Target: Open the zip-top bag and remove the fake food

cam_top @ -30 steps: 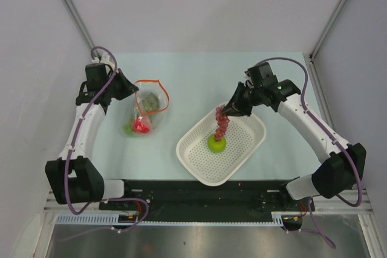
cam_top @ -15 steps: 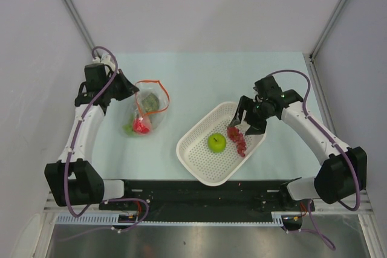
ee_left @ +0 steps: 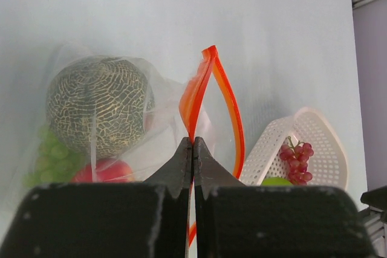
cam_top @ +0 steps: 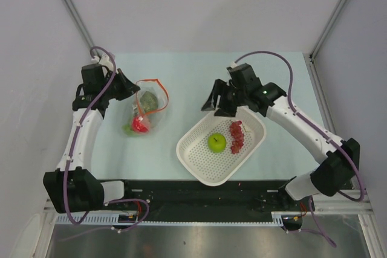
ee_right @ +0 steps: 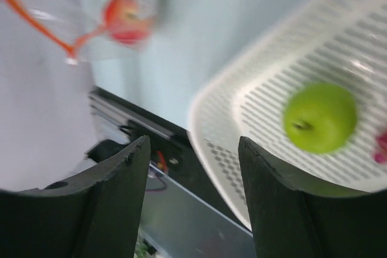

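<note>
The zip-top bag (cam_top: 147, 110) lies on the table's left side with its mouth held up and open. My left gripper (cam_top: 133, 90) (ee_left: 193, 143) is shut on the bag's orange-red zip strip (ee_left: 202, 83). Inside the bag are a netted melon piece (ee_left: 97, 107), a red round fruit (cam_top: 140, 124) and a green grape bunch (ee_left: 51, 152). The green apple (cam_top: 217, 142) (ee_right: 320, 117) and the dark-red grape bunch (cam_top: 237, 135) lie in the white basket (cam_top: 199, 161). My right gripper (cam_top: 215, 102) (ee_right: 193, 143) hangs open and empty over the basket's far left rim.
The white perforated basket (ee_right: 242, 119) stands at centre right, near the table's front edge. A black rail (cam_top: 193, 194) runs along the front between the arm bases. Grey walls close in the back and sides.
My right gripper opened and dropped the grape bunch into the basket beside the apple, then swung left and up toward the bag. The left gripper kept its hold on the zip strip.
</note>
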Robot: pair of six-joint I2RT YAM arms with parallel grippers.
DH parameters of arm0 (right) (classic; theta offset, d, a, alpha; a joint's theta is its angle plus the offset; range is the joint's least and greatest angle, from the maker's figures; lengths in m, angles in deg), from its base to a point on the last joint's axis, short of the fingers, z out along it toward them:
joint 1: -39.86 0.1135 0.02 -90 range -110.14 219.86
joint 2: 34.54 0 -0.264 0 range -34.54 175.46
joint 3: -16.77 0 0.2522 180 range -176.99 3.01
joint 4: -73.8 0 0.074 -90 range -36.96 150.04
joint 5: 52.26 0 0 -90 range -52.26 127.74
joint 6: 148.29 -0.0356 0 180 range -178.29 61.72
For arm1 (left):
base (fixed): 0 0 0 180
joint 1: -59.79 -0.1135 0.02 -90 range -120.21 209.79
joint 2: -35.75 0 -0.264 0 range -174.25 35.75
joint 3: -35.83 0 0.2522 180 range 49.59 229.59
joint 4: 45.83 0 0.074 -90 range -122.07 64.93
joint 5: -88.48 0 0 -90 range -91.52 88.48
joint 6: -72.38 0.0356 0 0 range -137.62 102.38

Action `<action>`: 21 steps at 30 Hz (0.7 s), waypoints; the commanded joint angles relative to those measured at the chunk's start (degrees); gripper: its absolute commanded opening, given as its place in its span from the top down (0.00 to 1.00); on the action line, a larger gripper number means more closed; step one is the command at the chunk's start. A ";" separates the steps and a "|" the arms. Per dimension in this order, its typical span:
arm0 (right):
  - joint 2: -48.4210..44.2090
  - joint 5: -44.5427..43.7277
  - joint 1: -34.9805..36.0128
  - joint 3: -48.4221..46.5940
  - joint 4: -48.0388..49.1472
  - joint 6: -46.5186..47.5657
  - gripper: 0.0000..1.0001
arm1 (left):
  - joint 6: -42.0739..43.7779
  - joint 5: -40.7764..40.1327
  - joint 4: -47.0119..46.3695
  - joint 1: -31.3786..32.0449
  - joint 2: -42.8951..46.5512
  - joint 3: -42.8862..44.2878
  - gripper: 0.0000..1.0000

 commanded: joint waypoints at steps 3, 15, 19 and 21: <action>15.05 -2.26 7.57 -20.66 9.55 -3.69 0.39 | -0.15 3.15 -3.67 -0.37 2.82 -1.31 1.00; 43.72 1.78 13.72 -49.97 8.31 -7.45 0.70 | -1.11 4.56 -5.78 -0.37 4.31 -1.22 1.00; 46.71 2.66 15.22 -50.32 9.98 -7.80 0.70 | -1.73 5.17 -6.57 -0.37 4.75 -2.01 1.00; 48.20 3.19 16.01 -49.79 10.33 -8.42 0.70 | -2.17 5.70 -7.36 -0.37 4.84 -2.36 1.00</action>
